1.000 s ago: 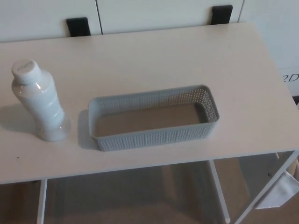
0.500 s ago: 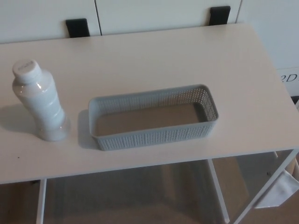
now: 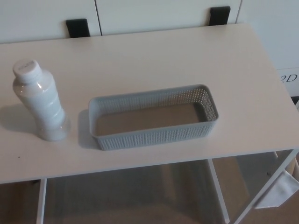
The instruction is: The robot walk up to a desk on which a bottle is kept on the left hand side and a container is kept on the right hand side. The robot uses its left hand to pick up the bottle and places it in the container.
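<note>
I see neither hand, so can't tell finger state. Bottle [image 3: 41, 102] stands upright, desk [image 3: 154, 60] left, near container [image 3: 154, 122]. Looks smooth, prob slippery, rigid; I'd grab mid-body.

Little readable text is showing. At the right edge of the head view, a white sheet [image 3: 288, 77] beyond the desk [image 3: 154, 60] is showing the dark characters "2D", cut off by the frame. The cap [image 3: 26, 67] of the white bottle [image 3: 42, 105] is bearing faint embossed marks, too small to read.
</note>
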Robot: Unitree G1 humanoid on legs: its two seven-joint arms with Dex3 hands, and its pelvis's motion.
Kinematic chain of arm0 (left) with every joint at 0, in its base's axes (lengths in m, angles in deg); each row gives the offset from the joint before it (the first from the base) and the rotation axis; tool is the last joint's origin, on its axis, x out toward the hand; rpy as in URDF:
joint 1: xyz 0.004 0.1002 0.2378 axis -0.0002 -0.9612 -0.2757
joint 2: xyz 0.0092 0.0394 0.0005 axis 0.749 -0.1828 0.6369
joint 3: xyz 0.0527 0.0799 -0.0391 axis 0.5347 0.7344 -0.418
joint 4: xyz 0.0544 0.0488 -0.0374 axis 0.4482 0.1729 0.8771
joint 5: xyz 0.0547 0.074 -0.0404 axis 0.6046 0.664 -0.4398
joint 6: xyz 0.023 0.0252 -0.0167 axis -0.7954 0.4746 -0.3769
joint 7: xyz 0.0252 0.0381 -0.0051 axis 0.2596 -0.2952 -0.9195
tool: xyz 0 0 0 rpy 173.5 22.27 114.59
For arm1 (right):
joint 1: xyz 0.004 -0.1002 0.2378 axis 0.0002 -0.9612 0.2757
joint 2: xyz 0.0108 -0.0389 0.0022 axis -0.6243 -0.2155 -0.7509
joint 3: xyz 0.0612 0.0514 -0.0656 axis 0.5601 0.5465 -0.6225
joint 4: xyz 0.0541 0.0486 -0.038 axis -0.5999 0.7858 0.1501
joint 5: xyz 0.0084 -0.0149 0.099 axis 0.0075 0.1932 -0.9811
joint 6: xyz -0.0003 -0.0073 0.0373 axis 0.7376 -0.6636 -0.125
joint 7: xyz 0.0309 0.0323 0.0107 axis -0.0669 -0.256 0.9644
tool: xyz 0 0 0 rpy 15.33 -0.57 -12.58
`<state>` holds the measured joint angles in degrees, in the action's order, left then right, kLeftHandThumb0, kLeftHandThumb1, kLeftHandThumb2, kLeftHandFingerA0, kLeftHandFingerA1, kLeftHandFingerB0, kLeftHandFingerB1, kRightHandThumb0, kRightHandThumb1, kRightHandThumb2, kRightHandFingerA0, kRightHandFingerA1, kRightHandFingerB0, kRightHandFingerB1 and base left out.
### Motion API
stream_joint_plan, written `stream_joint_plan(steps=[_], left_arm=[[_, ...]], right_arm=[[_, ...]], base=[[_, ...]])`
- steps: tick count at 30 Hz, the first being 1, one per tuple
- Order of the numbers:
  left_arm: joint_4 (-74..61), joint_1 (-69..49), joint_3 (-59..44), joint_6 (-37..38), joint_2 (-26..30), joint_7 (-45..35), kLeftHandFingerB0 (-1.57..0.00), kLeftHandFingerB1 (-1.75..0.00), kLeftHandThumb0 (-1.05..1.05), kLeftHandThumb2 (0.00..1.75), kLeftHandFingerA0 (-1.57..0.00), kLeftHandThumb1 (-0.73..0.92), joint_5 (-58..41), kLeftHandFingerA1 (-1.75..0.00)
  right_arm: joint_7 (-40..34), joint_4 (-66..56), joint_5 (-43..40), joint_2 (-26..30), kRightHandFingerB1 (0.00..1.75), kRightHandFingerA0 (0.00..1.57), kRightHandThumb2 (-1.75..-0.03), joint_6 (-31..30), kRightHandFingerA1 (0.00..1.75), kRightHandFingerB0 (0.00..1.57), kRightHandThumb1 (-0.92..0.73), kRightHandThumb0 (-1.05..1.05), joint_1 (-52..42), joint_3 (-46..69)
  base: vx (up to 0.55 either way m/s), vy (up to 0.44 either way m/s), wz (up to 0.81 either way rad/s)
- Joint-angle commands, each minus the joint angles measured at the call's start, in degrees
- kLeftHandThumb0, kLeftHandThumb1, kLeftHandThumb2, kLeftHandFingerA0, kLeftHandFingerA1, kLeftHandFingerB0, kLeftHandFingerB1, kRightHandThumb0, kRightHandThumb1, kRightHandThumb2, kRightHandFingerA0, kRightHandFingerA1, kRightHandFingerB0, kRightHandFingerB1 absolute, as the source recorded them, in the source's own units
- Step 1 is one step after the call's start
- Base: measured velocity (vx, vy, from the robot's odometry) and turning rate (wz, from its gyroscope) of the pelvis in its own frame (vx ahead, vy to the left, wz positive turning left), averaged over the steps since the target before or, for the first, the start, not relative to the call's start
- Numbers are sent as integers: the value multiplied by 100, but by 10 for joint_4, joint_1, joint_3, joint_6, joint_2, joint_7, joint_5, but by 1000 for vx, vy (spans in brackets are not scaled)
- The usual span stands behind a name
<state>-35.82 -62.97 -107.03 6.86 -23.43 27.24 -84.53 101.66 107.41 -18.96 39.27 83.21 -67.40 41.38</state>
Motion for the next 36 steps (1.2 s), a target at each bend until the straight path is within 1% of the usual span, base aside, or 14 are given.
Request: stream_joint_plan(steps=[1, 6, 8, 10, 12, 14, 22, 23, 24, 26, 27, 32, 34, 36], left_arm=[[-7, 31, -115, 34, 118, 36, -8, -25, -39, 56, -6, 53, -64, -25], [-211, 50, -137, -19, 118, 44, -7, -25, -42, 64, -9, 47, -87, -20], [-322, 73, -113, -46, 107, 64, -7, -25, -34, 54, -3, 48, -101, -25], [-388, 98, -88, -52, 98, 70, -6, -24, -32, 56, -2, 46, -106, -21], [-432, 118, -50, -53, 93, 75, -2, -22, -37, 72, 0, 45, -94, -17], [-496, 169, 23, -68, 93, 89, 0, -4, -36, 72, 0, 48, -80, -11], [-495, 271, 167, -65, 66, 110, 0, -9, -36, 71, 0, 46, 16, -17], [-477, 283, 220, -52, 39, 106, 0, -13, -42, 68, 0, 31, 54, -23], [-462, 287, 265, -36, 13, 100, 0, -12, -43, 68, 0, 31, 83, -22], [-460, 284, 288, -31, 2, 100, 0, -12, -43, 68, 0, 32, 98, -21], [-463, 281, 303, -29, -3, 106, 0, -13, -43, 68, 0, 32, 110, -21], [-448, 278, 349, -4, -22, 121, 0, -13, -46, 69, 0, 33, 150, -20], [-437, 276, 372, 13, -36, 128, 0, -13, -49, 70, 0, 34, 166, -22], [-432, 277, 380, 17, -38, 132, 0, -14, -49, 70, 0, 34, 169, -21]], right_arm=[[-1, -23, 8, 6, 32, 22, -53, 10, 38, 20, -35, -53, -3, -13], [-5, -27, 12, 2, 30, 26, -52, 19, 37, 22, -35, -50, -6, -23], [-9, -31, 11, 1, 30, 28, -52, 17, 38, 21, -36, -50, -8, -25], [-2, -32, 12, 0, 38, 20, -68, 22, 45, 12, -33, -54, -5, -29], [-3, -27, 13, 2, 40, 25, -68, 24, 47, 17, -32, -52, -4, -29], [-8, -37, 13, -1, 30, 23, -52, 21, 37, 20, -34, -52, -6, -30], [-6, -31, 18, 2, 31, 23, -52, 27, 35, 22, -33, -54, -1, -36], [-11, -33, 21, 0, 31, 30, -52, 29, 40, 22, -32, -52, -1, -39], [-12, -40, 21, -5, 39, 25, -70, 29, 48, 15, -31, -52, -4, -41], [-16, -47, 19, -8, 40, 27, -70, 26, 47, 16, -31, -51, -6, -42], [-21, -51, 20, -9, 31, 31, -52, 22, 39, 23, -34, -52, -5, -44], [-21, -49, 24, -9, 33, 28, -52, 30, 39, 24, -34, -54, 0, -51], [-23, -38, 24, -6, 40, 25, -67, 32, 47, 21, -31, -54, 7, -51], [-20, -41, 24, -7, 31, 28, -52, 35, 39, 22, -35, -53, 7, -54]], base=[[0, 0, 0], [0, 1, 1], [0, 0, 0], [0, 0, 0], [0, 0, 0], [0, 0, 0], [0, 0, 0], [0, 0, 0], [0, 0, 0], [0, 0, 0], [0, 0, 0], [0, 0, 0], [0, 0, 0], [0, 0, 0]])
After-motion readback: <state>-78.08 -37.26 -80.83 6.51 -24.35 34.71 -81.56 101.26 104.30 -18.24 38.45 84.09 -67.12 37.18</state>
